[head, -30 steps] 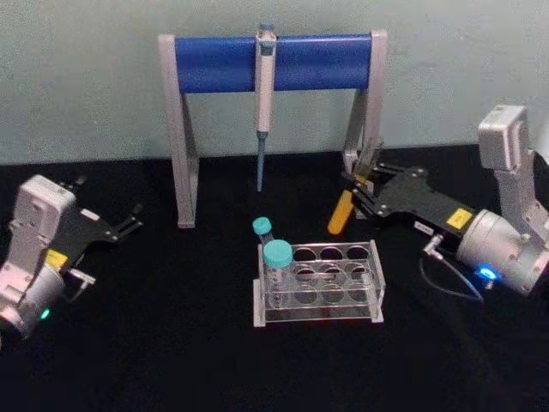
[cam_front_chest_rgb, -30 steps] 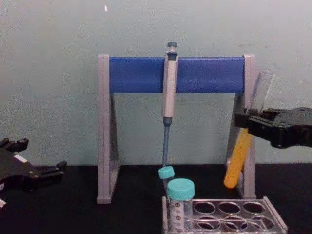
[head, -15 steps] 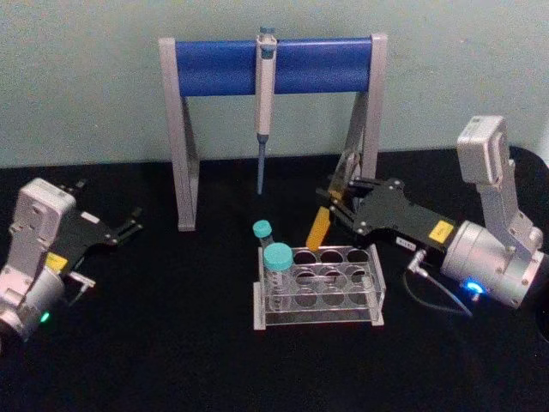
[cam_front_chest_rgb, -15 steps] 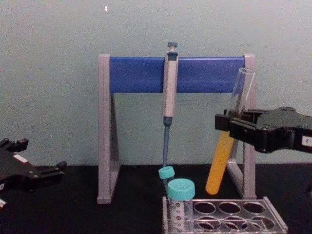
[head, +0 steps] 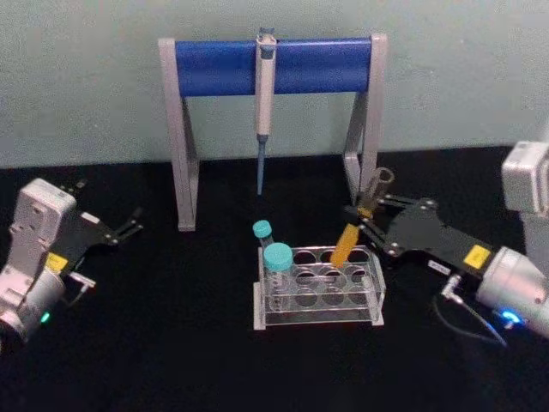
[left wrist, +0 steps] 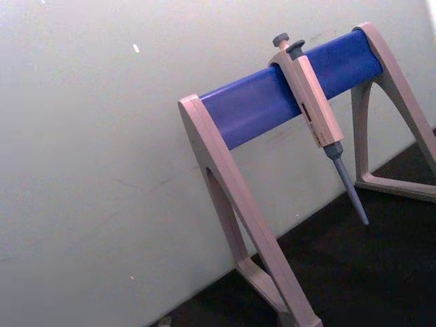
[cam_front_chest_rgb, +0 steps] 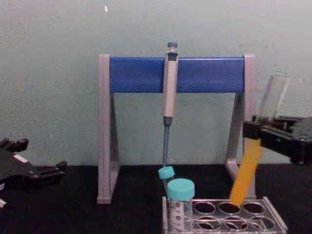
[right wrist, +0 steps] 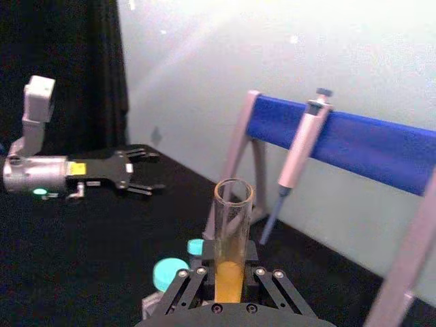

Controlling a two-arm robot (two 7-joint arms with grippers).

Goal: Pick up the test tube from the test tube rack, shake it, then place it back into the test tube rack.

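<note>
My right gripper [head: 365, 213] is shut on the test tube [head: 349, 238], a long clear tube with orange-yellow liquid in its lower half. The tube leans, open mouth up and to the right. Its round bottom hangs just over the back row of holes in the clear test tube rack [head: 375, 283]. From the chest, the test tube [cam_front_chest_rgb: 246, 172] slants down from the right gripper [cam_front_chest_rgb: 257, 130] towards the rack [cam_front_chest_rgb: 274, 221]. The right wrist view has the test tube [right wrist: 231, 235] upright between the fingers [right wrist: 187, 286]. My left gripper [head: 120, 228] rests open at the far left.
Two teal-capped tubes, a wide one [head: 277, 262] and a thin one [head: 262, 230], stand at the rack's left end. Behind it is the grey-and-blue pipette stand [head: 274, 64] with a pipette [head: 263, 103] hanging from it; its right leg [cam_front_chest_rgb: 248, 122] is close behind the tube.
The right gripper has swung the tube left and then back right and lower. Its bottom now sits over the rack's back row. The left arm has not moved.
</note>
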